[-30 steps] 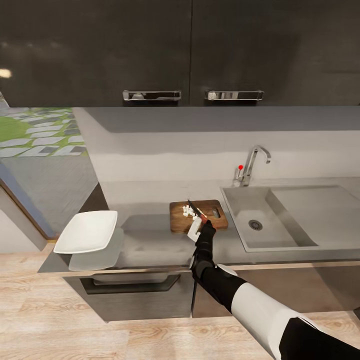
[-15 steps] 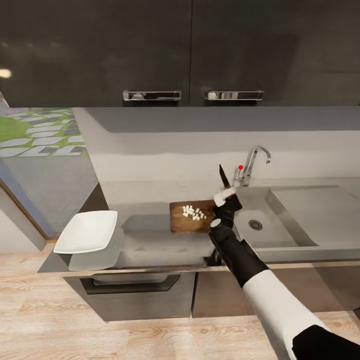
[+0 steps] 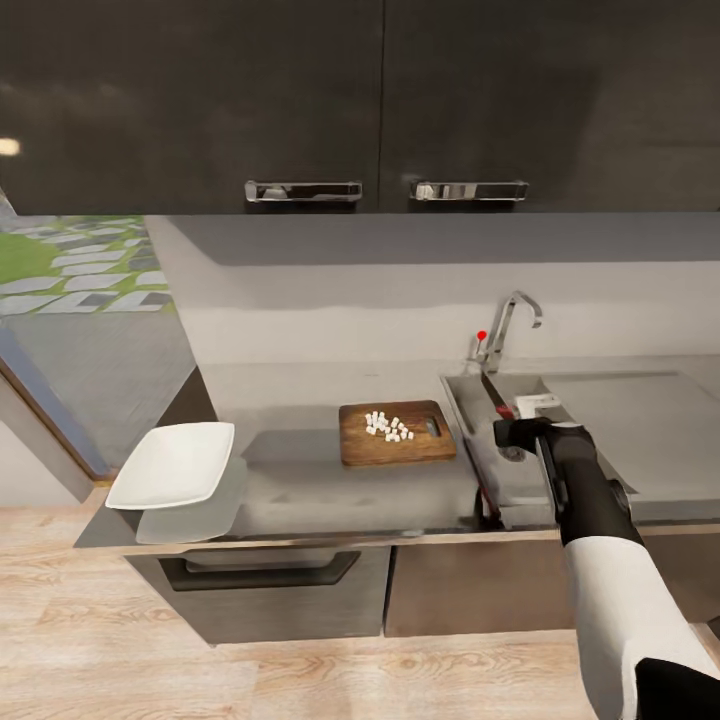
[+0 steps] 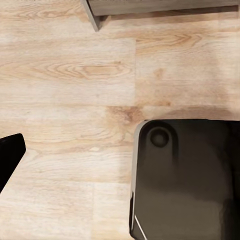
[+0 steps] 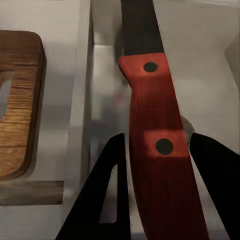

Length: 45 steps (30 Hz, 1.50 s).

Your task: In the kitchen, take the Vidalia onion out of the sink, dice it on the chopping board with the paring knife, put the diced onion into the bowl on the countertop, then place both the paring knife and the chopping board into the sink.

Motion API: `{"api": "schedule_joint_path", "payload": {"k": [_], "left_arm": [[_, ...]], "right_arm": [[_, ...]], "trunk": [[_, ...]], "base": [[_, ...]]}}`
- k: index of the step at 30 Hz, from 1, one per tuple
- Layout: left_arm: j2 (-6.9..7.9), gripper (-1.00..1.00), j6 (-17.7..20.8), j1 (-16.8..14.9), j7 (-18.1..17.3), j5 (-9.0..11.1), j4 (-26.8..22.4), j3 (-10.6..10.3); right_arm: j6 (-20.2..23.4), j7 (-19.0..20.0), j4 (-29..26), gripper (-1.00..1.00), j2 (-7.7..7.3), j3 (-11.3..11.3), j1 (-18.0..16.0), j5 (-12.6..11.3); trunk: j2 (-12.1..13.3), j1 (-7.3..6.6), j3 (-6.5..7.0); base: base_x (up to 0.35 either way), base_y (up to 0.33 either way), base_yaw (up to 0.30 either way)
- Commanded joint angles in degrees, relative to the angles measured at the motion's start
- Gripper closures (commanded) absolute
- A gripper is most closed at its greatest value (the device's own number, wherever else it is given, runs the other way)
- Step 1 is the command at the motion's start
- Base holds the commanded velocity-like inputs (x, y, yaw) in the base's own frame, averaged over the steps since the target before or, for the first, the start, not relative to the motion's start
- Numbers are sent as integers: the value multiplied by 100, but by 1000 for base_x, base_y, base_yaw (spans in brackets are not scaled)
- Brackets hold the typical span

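Kitchen scene from the head view: long grey desk [image 3: 300, 490] under dark wall cabinets [image 3: 380, 100], wooden floor [image 3: 300, 680] below. Right claw [image 3: 516, 420] reaching out over the near-left part of the steel sink [image 3: 600, 400], clamped on the paring knife [image 3: 495, 395]; red handle pinched in the claw, dark blade pointing away toward the curved chrome faucet [image 3: 510, 320] with its red dot. From the right wrist view, paring knife [image 5: 155, 115] running straight out between the two black fingers [image 5: 107, 195], red handle with two dark rivets filling the gap, blade extending over the steel basin [image 5: 210, 65]. Just beside the sink's rim, a corner of the chopping board [image 5: 17, 105] with its slot handle, apart from the knife. On the desk in the head view, chopping board [image 3: 395, 455] lying flat just left of the sink, well clear of the claw, carrying a small heap of pale diced onion [image 3: 388, 427] near its middle. White squarish bowl [image 3: 172, 463] at the far left end of the desk, well apart from board and claw. In the left wrist view, pale wood floor [image 4: 70, 100], a dark rounded part of the robot's base [image 4: 190, 180], and a black tip at one edge of the picture; left claw's opening impossible to tell.
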Motion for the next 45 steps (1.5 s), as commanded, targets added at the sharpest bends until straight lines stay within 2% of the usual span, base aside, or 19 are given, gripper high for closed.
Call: {"api": "schedule_joint_path", "payload": {"k": [1, 5, 9, 17, 22, 25, 45], "left_arm": [[8, -100, -8, 1, 20, 59, -7, -49], [8, -100, -8, 1, 20, 59, 13, -49], [8, -100, -8, 1, 20, 59, 18, -49], [8, -100, -8, 1, 20, 59, 24, -49], [10, -100, -8, 1, 20, 59, 24, -49], [15, -100, -8, 1, 20, 59, 20, -49], [25, -100, -37, 1, 28, 56, 10, -49]], "right_arm": [[9, 74, 24, 100, -5, -33, -5, 56], [-77, 65, 523, 100, -19, -56, -5, 61], [-479, 58, 681, 100, -13, -58, -5, 57], [-583, 49, 1147, 100, -16, -66, -5, 56], [-1141, -30, 1619, 100, -69, -237, -5, 56], [-1197, -72, 1675, 100, -81, -294, -5, 56], [-1151, -87, 1719, 100, -23, -278, -5, 48]], "trunk": [[-11, 5, -10], [-11, 5, -10], [-11, 5, -10], [-11, 5, -10], [-11, 5, -10], [-11, 5, -10], [-11, 5, -10]], "base": [[126, -41, 0], [128, -114, 0], [113, -129, 0], [15, -61, 0], [0, -3, 0], [0, -103, 0], [87, -174, 0]]}}
